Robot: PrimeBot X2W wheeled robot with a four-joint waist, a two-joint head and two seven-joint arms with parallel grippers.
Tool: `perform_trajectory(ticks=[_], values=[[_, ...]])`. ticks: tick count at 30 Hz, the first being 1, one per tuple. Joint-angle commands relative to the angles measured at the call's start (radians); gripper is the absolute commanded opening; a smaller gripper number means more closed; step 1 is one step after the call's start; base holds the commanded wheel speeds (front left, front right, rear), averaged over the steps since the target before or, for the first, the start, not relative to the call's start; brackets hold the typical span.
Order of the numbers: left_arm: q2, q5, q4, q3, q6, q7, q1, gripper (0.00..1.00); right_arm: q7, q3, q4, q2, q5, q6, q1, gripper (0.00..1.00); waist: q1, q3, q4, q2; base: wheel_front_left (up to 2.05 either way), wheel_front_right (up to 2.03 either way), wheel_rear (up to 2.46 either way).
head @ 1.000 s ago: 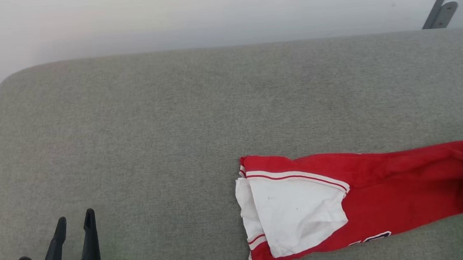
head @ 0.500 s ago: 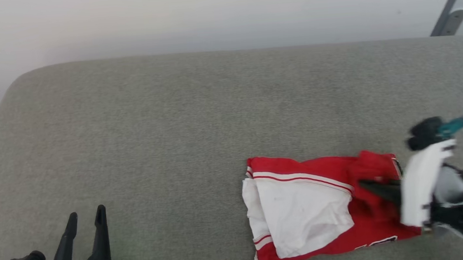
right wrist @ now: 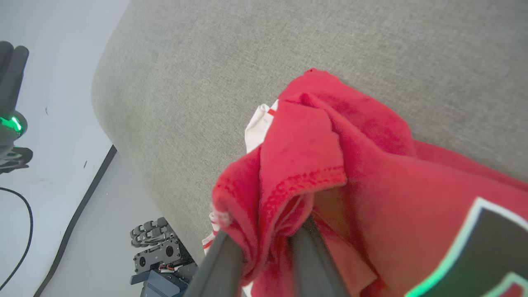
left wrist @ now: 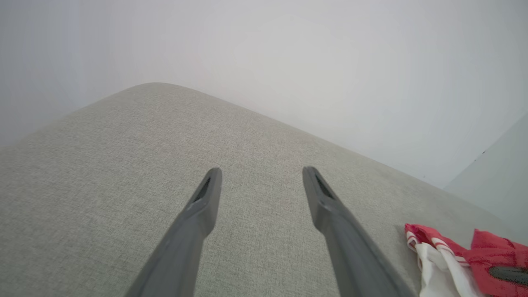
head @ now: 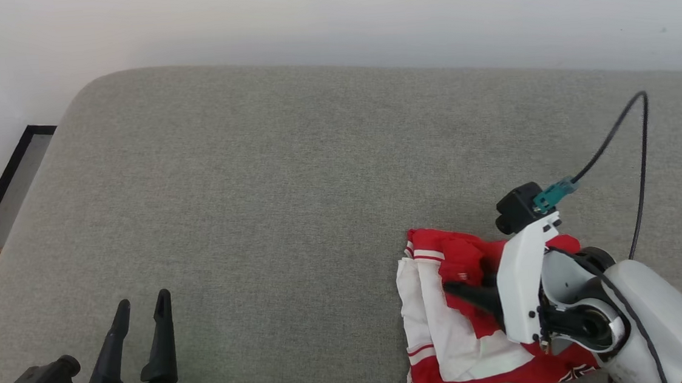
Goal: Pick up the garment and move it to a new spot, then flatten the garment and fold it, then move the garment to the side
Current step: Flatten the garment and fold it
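Garment (head: pixel 450 335): red-and-white jersey, heaped on the grey cushion (head: pixel 292 189) at its near edge, robot's right. Right gripper (head: pixel 455 290): lying over the heap, fingers narrowly apart with a red fold between them; whether pinched cannot be told. Left gripper (head: pixel 143 301): fingers wide apart, well clear of it

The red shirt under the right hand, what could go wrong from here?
1. Red cloth of the garment sits bunched between the right hand's fingers; pulling away could drag the fold open.
2. The left hand hovers open, well apart from the garment, so nothing pins it down.
3. The pile looks lumpy rather than flat, so a later fold may come out crooked.
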Motion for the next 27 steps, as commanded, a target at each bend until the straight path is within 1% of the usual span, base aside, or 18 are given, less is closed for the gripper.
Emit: perform_trajectory(ticks=[1,4,9,13,17,20,22,24,25,27], values=[[-0.001,-0.001,-0.002,-0.001,-0.003,-0.005,-0.006,1.0,-0.008,0.02,0.013,0.001,0.004,0.0,-0.016,1.0,0.0,-0.001,0.006,0.0,0.0,0.0,0.0],[0.002,-0.003,0.001,0.002,-0.003,-0.005,0.002,1.0,-0.018,0.036,0.021,-0.01,0.029,0.0,-0.035,1.0,0.0,-0.003,0.003,0.0,0.0,0.0,0.0],[0.008,-0.029,0.003,-0.006,-0.003,-0.005,0.016,1.0,-0.051,0.051,-0.007,-0.04,0.047,0.0,-0.04,1.0,0.0,-0.017,-0.021,0.0,0.0,0.0,0.0],[0.016,-0.037,0.006,-0.001,-0.003,-0.005,0.022,1.0,-0.083,0.036,-0.044,-0.076,0.057,0.0,-0.02,1.0,0.0,-0.035,-0.044,0.0,0.0,0.0,0.0],[0.021,-0.032,0.003,0.008,-0.003,-0.005,0.04,1.0,-0.121,-0.003,-0.087,-0.107,0.068,0.0,0.002,1.0,0.0,-0.054,-0.068,0.0,0.0,0.0,0.0],[0.024,-0.017,0.005,0.015,-0.003,-0.005,0.046,1.0,-0.175,-0.038,-0.108,-0.135,0.047,0.0,0.026,1.0,0.0,-0.064,-0.086,0.0,0.0,0.0,0.0],[0.023,-0.028,-0.002,0.009,-0.003,-0.005,0.056,1.0,-0.221,-0.061,-0.122,-0.147,0.037,0.0,0.041,1.0,0.0,-0.071,-0.098,0.0,0.0,0.0,0.0],[0.033,-0.017,0.0,0.022,-0.003,-0.005,0.066,1.0,-0.272,-0.08,-0.131,-0.162,0.022,0.0,0.058,1.0,0.0,-0.077,-0.11,0.0,0.0,0.0,0.0],[0.033,-0.017,0.0,0.022,-0.003,-0.005,0.066,1.0,-0.272,-0.08,-0.131,-0.162,0.022,0.0,0.058,1.0,0.0,-0.077,-0.11,0.0,0.0,0.0,0.0],[0.031,-0.011,-0.003,0.025,-0.003,-0.005,0.071,1.0,-0.333,-0.101,-0.135,-0.174,0.004,0.0,0.078,1.0,0.0,-0.085,-0.121,0.0,0.0,0.0,0.0]])
